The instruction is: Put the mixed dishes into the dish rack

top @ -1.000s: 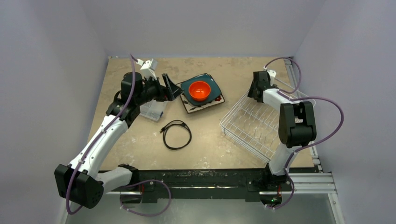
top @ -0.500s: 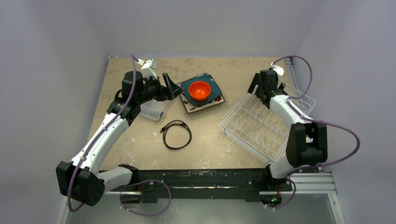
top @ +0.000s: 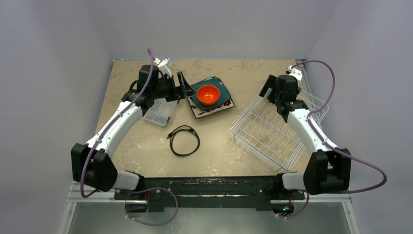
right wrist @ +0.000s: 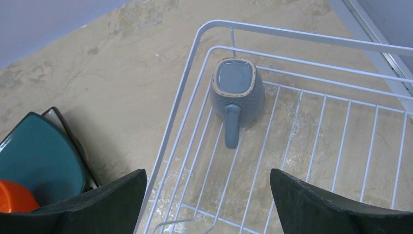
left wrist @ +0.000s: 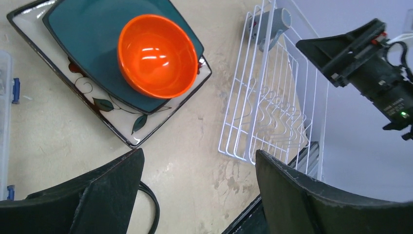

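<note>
Beige stone-look table; grey-blue ceramic mug in a corner of the white wire dish rack; orange bowl on dark teal squarish plate, atop dark-rimmed patterned square plate; left tool and right tool apart, empty.

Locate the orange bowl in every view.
Top external: orange bowl just beyond the table's centre, sitting on the dark teal plate.
Left wrist: upper left, fully visible.
Right wrist: only a sliver at the bottom-left edge.
Shared landmark: the dark teal plate under it, seen in all three.
</note>
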Controlling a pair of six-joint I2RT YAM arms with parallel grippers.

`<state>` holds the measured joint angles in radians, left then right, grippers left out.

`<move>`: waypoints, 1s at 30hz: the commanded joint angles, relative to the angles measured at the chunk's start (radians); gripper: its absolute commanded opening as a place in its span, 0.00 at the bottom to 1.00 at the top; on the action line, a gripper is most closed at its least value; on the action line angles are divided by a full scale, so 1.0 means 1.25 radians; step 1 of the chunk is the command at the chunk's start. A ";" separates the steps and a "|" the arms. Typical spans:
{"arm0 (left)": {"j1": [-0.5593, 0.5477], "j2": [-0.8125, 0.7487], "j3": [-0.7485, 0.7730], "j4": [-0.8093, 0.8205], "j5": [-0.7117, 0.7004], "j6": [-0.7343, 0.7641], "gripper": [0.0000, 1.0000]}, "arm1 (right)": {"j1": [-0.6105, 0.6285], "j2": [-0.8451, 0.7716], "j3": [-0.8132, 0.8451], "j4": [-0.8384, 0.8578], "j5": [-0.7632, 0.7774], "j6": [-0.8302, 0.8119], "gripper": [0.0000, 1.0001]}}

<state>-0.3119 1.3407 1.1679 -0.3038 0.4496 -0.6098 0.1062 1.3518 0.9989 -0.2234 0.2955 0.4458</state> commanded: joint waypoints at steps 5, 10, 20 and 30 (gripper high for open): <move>0.010 0.157 0.094 -0.091 0.092 -0.021 0.80 | 0.050 -0.084 -0.027 0.033 -0.081 0.000 0.99; 0.010 0.176 0.105 -0.108 0.111 -0.030 0.79 | 0.206 -0.007 0.058 0.036 -0.086 -0.013 0.99; 0.010 0.157 0.116 -0.132 0.088 -0.012 0.79 | 0.362 0.246 0.234 0.038 -0.085 0.057 0.84; 0.017 0.156 0.122 -0.137 0.099 -0.019 0.78 | 0.384 0.389 0.313 0.038 -0.059 0.072 0.76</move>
<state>-0.3058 1.5742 1.2793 -0.4808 0.5507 -0.6350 0.5728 1.8168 1.3186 -0.1963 0.1921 0.5144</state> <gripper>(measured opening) 0.787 0.774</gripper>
